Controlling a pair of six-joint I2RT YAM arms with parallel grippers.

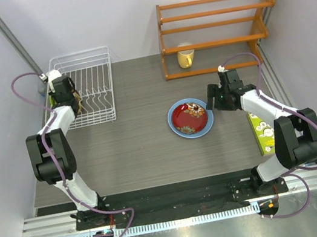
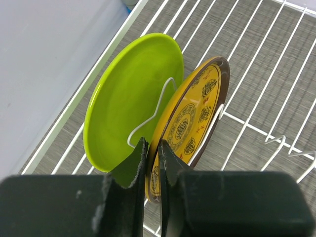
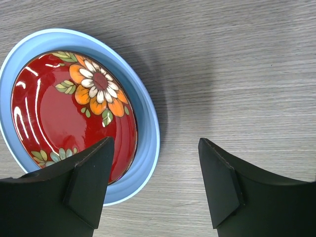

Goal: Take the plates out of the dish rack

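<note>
White wire dish rack (image 1: 92, 75) seen at back left of table (image 1: 139, 146). Green plate (image 2: 128, 98) and yellow plate (image 2: 192, 113) stood on edge inside rack, side by side, parted by one wire divider, green nearer rack's side wall. Left gripper (image 2: 152, 150) clenched on rim of yellow plate, inside rack. Red plate (image 3: 64, 118) laid in blue plate (image 3: 148, 123), flat on table, well right of rack. Right gripper (image 3: 155, 148) held over stack's edge on side away from rack, jaws spread, nothing grasped.
</note>
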